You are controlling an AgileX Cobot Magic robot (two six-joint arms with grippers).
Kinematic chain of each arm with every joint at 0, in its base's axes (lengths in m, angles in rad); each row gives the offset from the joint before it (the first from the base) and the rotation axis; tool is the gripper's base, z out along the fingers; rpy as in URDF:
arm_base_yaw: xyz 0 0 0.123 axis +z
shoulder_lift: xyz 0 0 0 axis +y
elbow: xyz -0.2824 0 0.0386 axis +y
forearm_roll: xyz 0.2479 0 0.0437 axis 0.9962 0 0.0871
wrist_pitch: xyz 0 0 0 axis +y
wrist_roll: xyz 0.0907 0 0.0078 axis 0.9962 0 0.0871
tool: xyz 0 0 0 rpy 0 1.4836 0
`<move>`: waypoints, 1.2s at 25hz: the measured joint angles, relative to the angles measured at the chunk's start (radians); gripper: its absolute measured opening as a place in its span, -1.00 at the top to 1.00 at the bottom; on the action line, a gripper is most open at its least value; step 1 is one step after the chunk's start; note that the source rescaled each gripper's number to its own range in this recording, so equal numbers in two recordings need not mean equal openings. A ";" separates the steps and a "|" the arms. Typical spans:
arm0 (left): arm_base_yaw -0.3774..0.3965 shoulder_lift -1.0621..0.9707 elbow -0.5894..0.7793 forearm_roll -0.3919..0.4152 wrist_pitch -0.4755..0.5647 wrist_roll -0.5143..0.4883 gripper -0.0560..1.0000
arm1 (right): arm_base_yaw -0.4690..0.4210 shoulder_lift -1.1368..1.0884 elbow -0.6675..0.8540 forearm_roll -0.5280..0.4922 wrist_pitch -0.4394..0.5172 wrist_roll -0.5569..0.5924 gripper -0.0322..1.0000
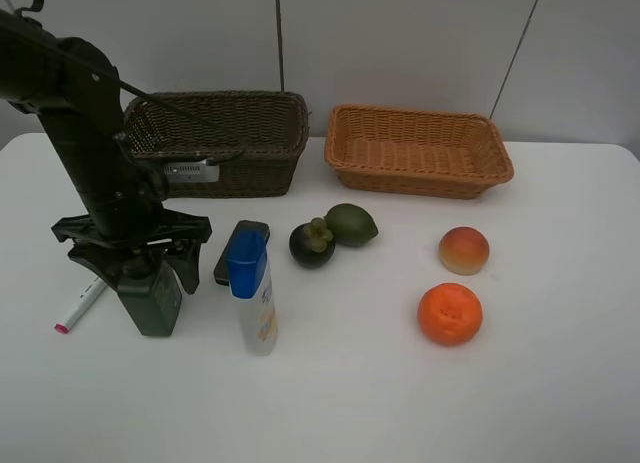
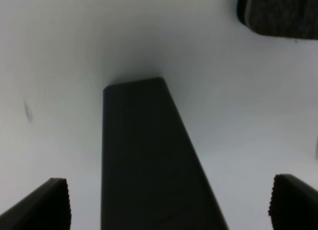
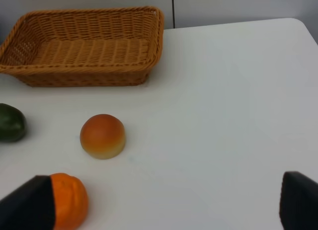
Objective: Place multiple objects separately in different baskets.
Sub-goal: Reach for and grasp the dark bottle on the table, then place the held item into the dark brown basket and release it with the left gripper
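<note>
Status: barely begun. Nothing delivered, eight items outstanding.

- Dark brown basket point(image 1: 250, 168), far left, and light orange-tan basket point(image 1: 420, 180), far right: no contents visible in either.
- Dark green pump bottle point(image 1: 152, 308), near left, upright on the white table point(image 1: 560, 383). Straddled by the left gripper point(image 1: 137, 266), spread wide, no contact seen on either side. Not yet gripped; judged first in line.
- White pink-tipped marker point(image 1: 80, 305): just left of that bottle, lying flat.
- White blue-capped bottle point(image 1: 255, 308): right of the pump bottle, standing. Dark flat case point(image 1: 222, 266) partly hidden behind it.
- Dark purple mangosteen point(image 1: 311, 244) and green citrus point(image 1: 352, 224): centre, side by side, possibly touching.
- Peach point(image 1: 464, 250) and orange point(image 1: 450, 313): right, near each other but apart.
- Right gripper point(image 3: 164, 205): spread wide, holding nothing, raised well above the table.

Remaining: gripping, lifting, carrying and sorting all eight.
</note>
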 joint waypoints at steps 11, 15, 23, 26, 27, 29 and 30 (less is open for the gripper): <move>-0.004 0.001 -0.001 0.024 0.031 -0.006 0.21 | 0.000 0.000 0.000 0.000 0.000 0.000 -1.00; -0.004 -0.003 -0.001 0.022 0.036 -0.006 0.21 | 0.000 0.000 0.000 0.000 0.000 0.000 -1.00; -0.003 -0.170 -0.128 0.028 0.115 -0.006 0.21 | 0.000 0.000 0.000 0.000 0.000 0.000 -1.00; 0.025 -0.220 -0.273 0.029 0.141 -0.010 0.21 | 0.000 0.000 0.000 0.000 0.000 0.000 -1.00; 0.046 -0.220 -0.343 0.033 0.143 -0.016 0.21 | 0.000 0.000 0.000 0.000 0.000 0.000 -1.00; 0.096 -0.189 -0.451 0.043 0.142 -0.025 0.21 | 0.000 0.000 0.000 0.000 0.000 0.000 -1.00; 0.126 -0.167 -0.509 0.048 0.139 -0.026 0.21 | 0.000 0.000 0.000 0.000 0.000 0.000 -1.00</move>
